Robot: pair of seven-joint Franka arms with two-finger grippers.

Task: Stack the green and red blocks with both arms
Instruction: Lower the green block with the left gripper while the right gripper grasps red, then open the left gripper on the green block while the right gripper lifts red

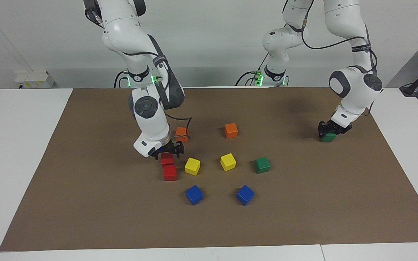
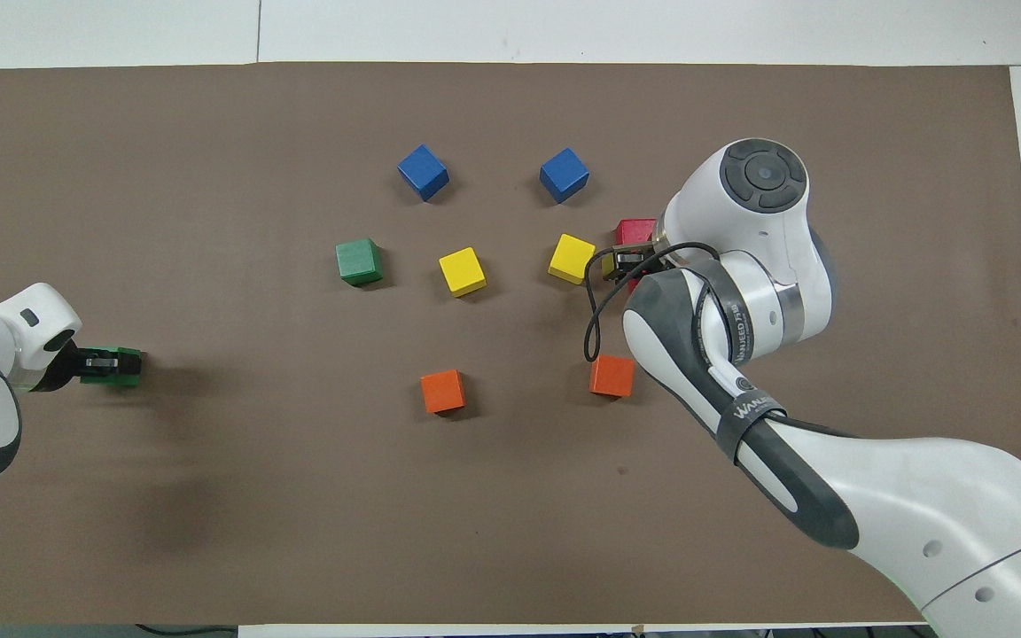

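Grippers first, from the facing view: the right gripper (image 1: 167, 151) is low over the brown mat (image 1: 85, 203), open over a red block (image 1: 167, 159) that sits on or just above a second red block (image 1: 170, 173); whether the two touch I cannot tell. A yellow block (image 1: 192, 166) lies just beside that pair. The left gripper (image 1: 330, 131), toward the left arm's end of the table, grips a green block (image 1: 328, 137) close to the mat. The other green block (image 1: 262, 165) rests well apart from it, beside a second yellow block (image 1: 228, 161).

Seen from overhead, the right arm covers most of the red pair; only a corner of red (image 2: 635, 230) shows past the wrist. The left gripper's fingers (image 2: 103, 363) straddle the held green block (image 2: 116, 366), and the free green block (image 2: 359, 262) lies bare.

My judgement: the red block should be squared edge to edge on the lower one before release, then let go gently and lifted straight up. The green block needs carrying over its partner and lowering level.
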